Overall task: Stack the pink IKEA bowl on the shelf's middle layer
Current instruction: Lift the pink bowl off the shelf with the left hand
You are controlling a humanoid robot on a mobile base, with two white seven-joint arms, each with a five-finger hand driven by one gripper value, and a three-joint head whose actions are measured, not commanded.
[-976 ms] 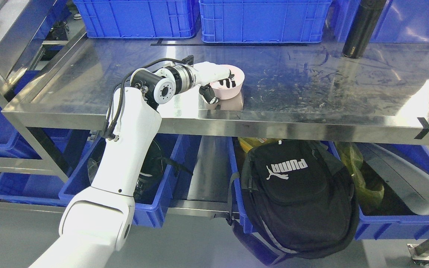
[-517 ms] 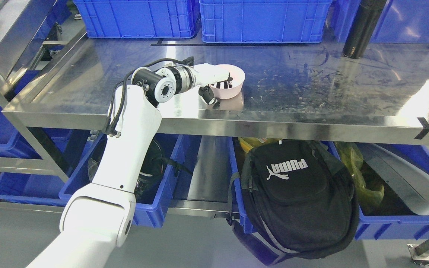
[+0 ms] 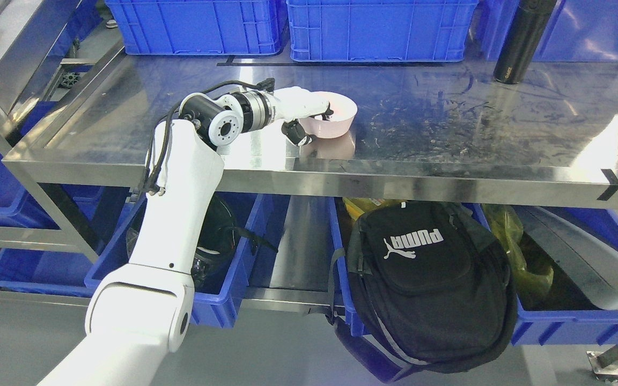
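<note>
So the left hand (image 3: 309, 115) was clamped on the near-left rim of the pink bowl (image 3: 336, 119), with its fingers hooked over the rim and the thumb pressed against the outer wall. The bowl sat tilted toward the camera a bit, right at or just above the steel shelf (image 3: 448, 123). Honestly I couldn't tell if its base was touching the metal or hovering, since the shiny surface threw a pink reflection right under it. The arm came up from the lower left, elbow bent, wrist reaching over the front edge of the shelf.

Other stuff around: a tall black bottle (image 3: 521, 43) stood upright at the back right of the same shelf, well apart from the bowl. Blue crates (image 3: 379, 32) were lined up along the back behind it all. Down below the shelf, a black backpack (image 3: 427, 284) hung or leaned out in front of the lower blue bins (image 3: 223, 289), with something yellow (image 3: 523, 257) stuffed just beside it on the right. A short strip of black tape (image 3: 609, 185) was stuck on the shelf's front lip at the far right.

No right arm anywhere in the shot.
</note>
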